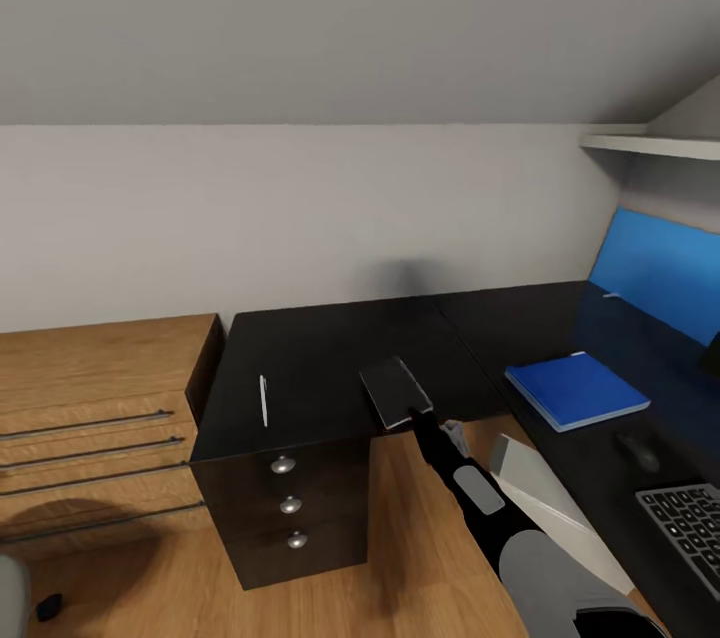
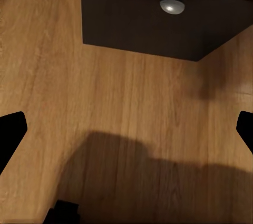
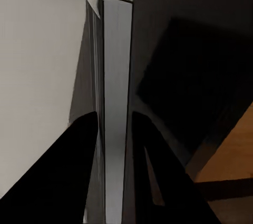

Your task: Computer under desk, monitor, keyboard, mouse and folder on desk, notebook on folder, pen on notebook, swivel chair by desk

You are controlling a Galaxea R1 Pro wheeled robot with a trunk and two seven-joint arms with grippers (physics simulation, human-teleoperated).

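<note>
Head view: right claw point(image 1: 418, 415) clamped on dark grey hardcover notebook point(image 1: 396, 392) above black table point(image 1: 300, 348), flat blue folder point(image 1: 577, 390) at 3 o'clock—carry there next; left wrist: left claw point(image 2: 126, 129) apart; right wrist: notebook point(image 3: 113, 103) edge-on between fingers.

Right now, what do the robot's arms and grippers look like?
In the head view the right arm is black with light grey panels and a grey rounded shell near the elbow. The right gripper has two flat, matte black, tapering fingers. The left gripper's black fingertips show at the left wrist view's edges. No cables or markings are discernible.
</note>
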